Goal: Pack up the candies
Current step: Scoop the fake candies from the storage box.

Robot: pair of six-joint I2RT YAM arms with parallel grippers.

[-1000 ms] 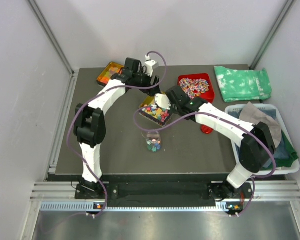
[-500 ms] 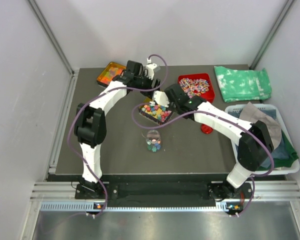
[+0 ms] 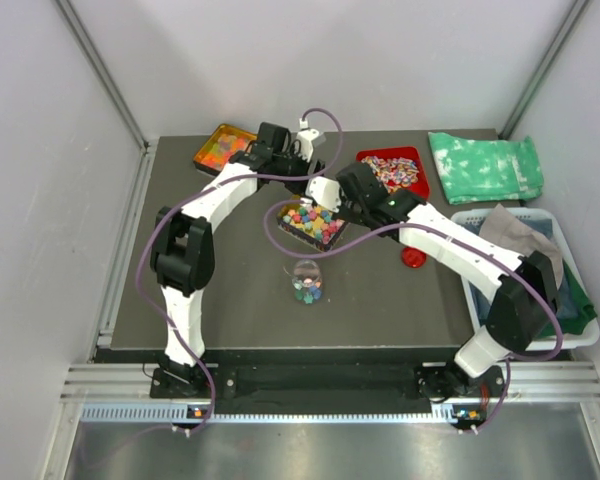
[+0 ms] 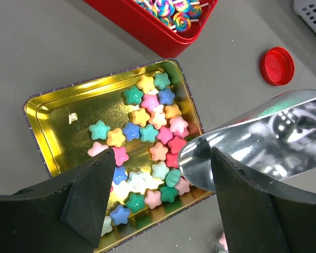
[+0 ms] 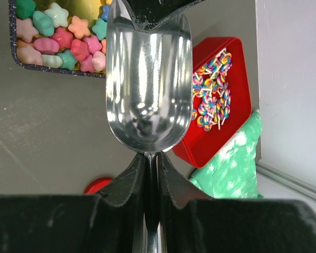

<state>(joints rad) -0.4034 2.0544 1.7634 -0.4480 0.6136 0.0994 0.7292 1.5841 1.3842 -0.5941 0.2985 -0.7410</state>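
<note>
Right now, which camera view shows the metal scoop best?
The right wrist view: nearly the whole scoop, handle pinched in the right tool. The left wrist view shows only its bowl; the top view, a tiny glimpse.

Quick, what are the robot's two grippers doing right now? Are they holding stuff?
Left gripper: open, holding nothing, above the star candies.
Right gripper: shut on the handle of the silver scoop.

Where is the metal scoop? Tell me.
Top view, table centre: the scoop is in the right gripper, at the right edge of the candy tin, left of the red tray.
</note>
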